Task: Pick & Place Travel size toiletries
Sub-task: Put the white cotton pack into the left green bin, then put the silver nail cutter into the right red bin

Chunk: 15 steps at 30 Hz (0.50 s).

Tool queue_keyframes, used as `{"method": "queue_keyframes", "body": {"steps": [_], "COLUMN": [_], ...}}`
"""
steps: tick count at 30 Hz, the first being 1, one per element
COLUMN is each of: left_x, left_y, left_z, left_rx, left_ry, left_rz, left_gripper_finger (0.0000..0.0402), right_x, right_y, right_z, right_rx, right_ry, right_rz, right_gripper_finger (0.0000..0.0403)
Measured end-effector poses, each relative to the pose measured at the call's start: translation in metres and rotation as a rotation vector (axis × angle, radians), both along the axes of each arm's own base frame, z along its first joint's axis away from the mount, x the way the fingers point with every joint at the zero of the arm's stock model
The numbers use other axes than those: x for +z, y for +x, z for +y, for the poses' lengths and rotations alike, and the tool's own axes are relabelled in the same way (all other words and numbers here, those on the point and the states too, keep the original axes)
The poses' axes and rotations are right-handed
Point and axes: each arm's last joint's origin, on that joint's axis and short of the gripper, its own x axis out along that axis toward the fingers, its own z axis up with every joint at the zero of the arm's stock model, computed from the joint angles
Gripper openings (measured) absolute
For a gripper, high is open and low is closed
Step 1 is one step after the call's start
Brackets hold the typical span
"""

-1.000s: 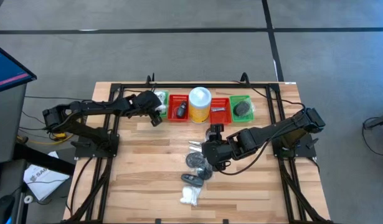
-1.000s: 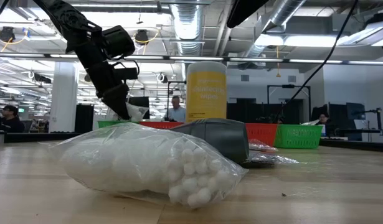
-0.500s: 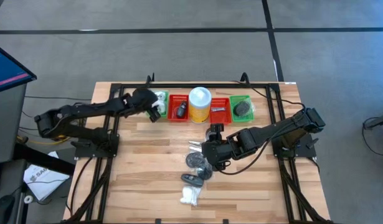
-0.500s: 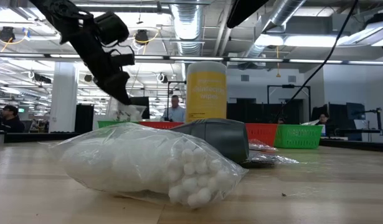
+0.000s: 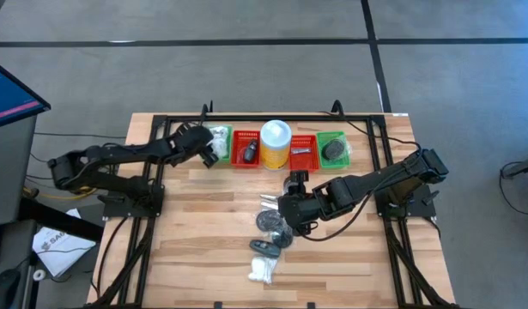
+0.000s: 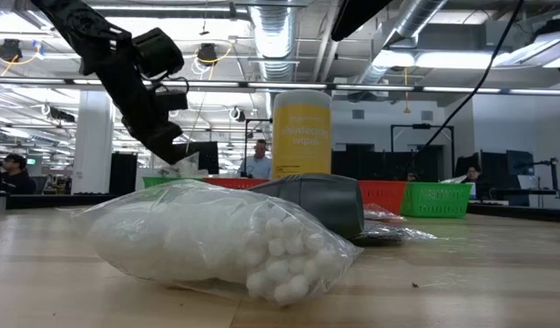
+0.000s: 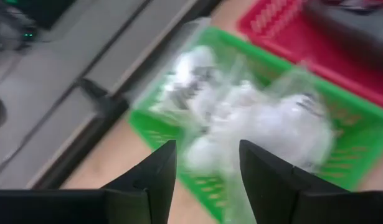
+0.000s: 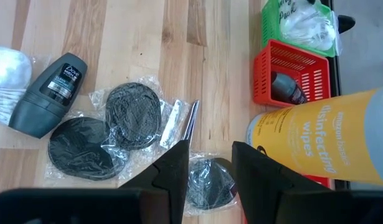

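My left gripper [image 7: 207, 146] stands open at the table's far left [image 5: 209, 157], just short of the left green basket [image 7: 359, 134]. A clear bag of white fluffy balls [image 7: 253, 118] lies in that basket, beyond the fingertips. My right gripper [image 8: 210, 149] hovers open above the table's middle [image 5: 288, 221], over dark round discs in clear wrappers [image 8: 132, 115]. A grey deodorant stick [image 8: 48, 93], silvery metal pieces [image 8: 179, 121] and a second bag of white balls [image 5: 262, 270] lie on the wood near the discs.
Along the far edge stand a yellow wipes canister [image 5: 276, 144], two red baskets [image 5: 245, 150] [image 5: 303, 153] and a second green basket [image 5: 334, 150] holding a dark item. A black metal frame [image 5: 160, 120] borders the table. Bare wood lies at the near left.
My left gripper has risen from the white bag in the green basket and drawn back toward the table's left edge, tipping a little. The bag stays in the basket. My right gripper has kept still.
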Motion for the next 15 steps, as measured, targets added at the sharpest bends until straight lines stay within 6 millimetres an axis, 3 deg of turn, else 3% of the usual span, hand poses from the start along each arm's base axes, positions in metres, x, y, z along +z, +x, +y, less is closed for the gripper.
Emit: {"method": "queue_keyframes", "body": {"steps": [15], "left_x": [0.015], "left_y": [0.003], "left_z": [-0.002], "left_rx": [0.022], "left_ry": [0.071], "left_rz": [-0.13], "left_gripper_finger": [0.0163], "right_x": [0.0], "right_y": [0.0], "right_z": [0.0], "right_rx": [-0.019], "right_ry": [0.012], "right_rz": [-0.003], "right_gripper_finger": [0.0113]}}
